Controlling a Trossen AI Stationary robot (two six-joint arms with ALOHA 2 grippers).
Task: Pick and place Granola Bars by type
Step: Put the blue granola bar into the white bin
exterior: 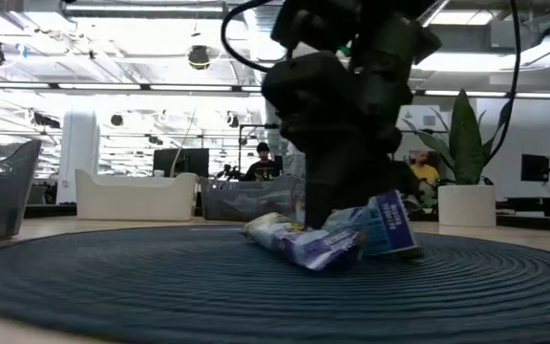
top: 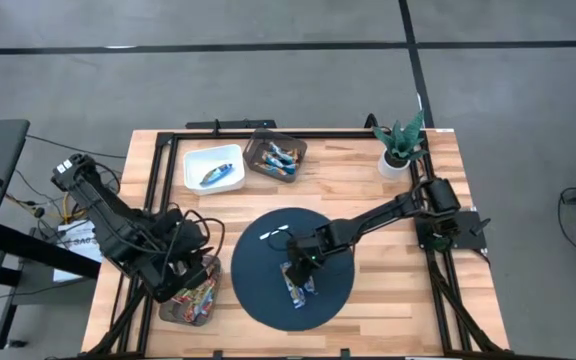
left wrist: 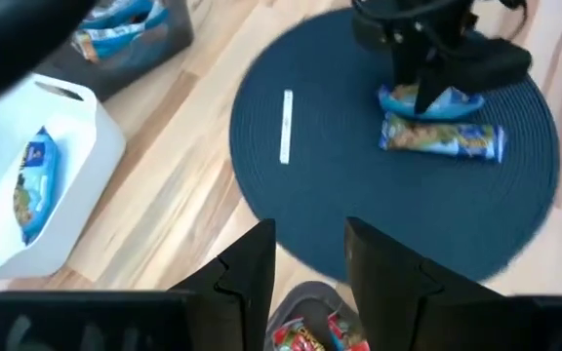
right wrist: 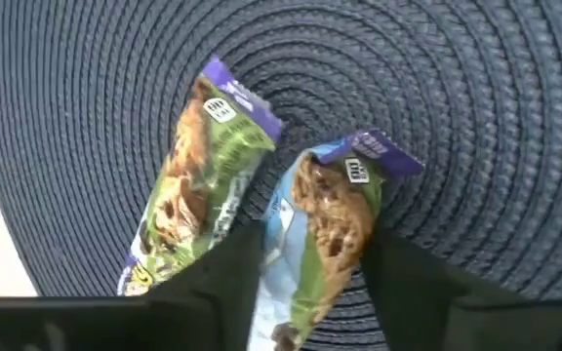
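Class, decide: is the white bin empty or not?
Not empty. The white bin holds one blue-wrapped bar, seen from above and from the left wrist.

Two bars (left wrist: 441,136) on mat (left wrist: 340,195); right end effector (left wrist: 420,83) seemingly gripping one.

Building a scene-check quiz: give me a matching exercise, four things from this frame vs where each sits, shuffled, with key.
Things:
1. white bin
2. potted plant
3. thin white strip
4. right gripper

Places:
A. table's far right corner
B. on the round mat, away from the bars
C. far side of the table, beside the dark bin
D. down over the two bars on the mat

Pairs: 1-C, 2-A, 3-B, 4-D
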